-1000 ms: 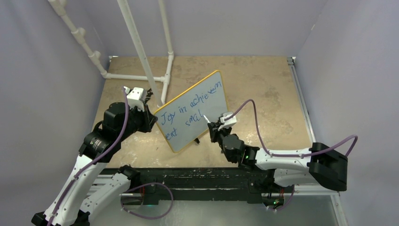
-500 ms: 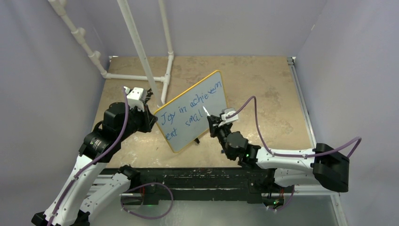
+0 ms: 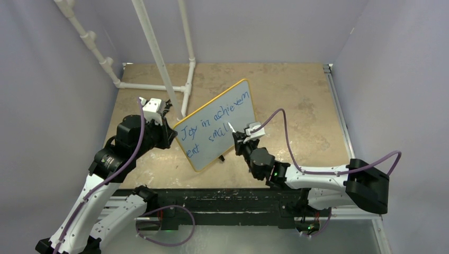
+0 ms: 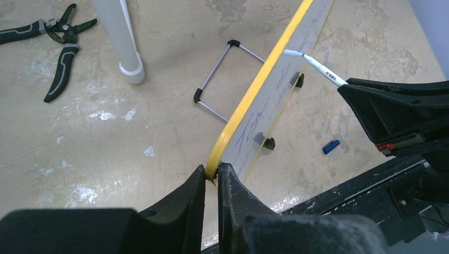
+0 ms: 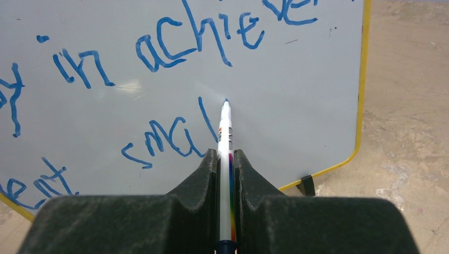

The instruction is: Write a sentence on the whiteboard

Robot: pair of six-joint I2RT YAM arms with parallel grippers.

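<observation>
The whiteboard (image 3: 239, 117), white with a yellow rim (image 4: 256, 87), stands tilted on the table. The sentence (image 3: 214, 114) runs across it in blue, reading "Joy in achievem" (image 5: 204, 34) above "ent smal". My left gripper (image 3: 172, 133) is shut on the rim at the board's upper left corner. My right gripper (image 5: 226, 159) is shut on a white marker (image 5: 226, 132) with a rainbow stripe. The marker's blue tip (image 5: 226, 102) is at the board, just right of the last stroke. In the left wrist view the marker (image 4: 317, 66) meets the board's face from the right.
White plastic pipes (image 3: 159, 58) rise behind the board. Pliers (image 4: 58, 47) lie on the table behind it, near a pipe foot (image 4: 129, 69). A wire stand (image 4: 222, 79) props up the board's back. A blue cap (image 4: 330, 146) lies near the black front rail (image 3: 222, 198).
My right gripper moved the marker a little up the board, then slightly back down and left. The left gripper and the board have stayed still.
</observation>
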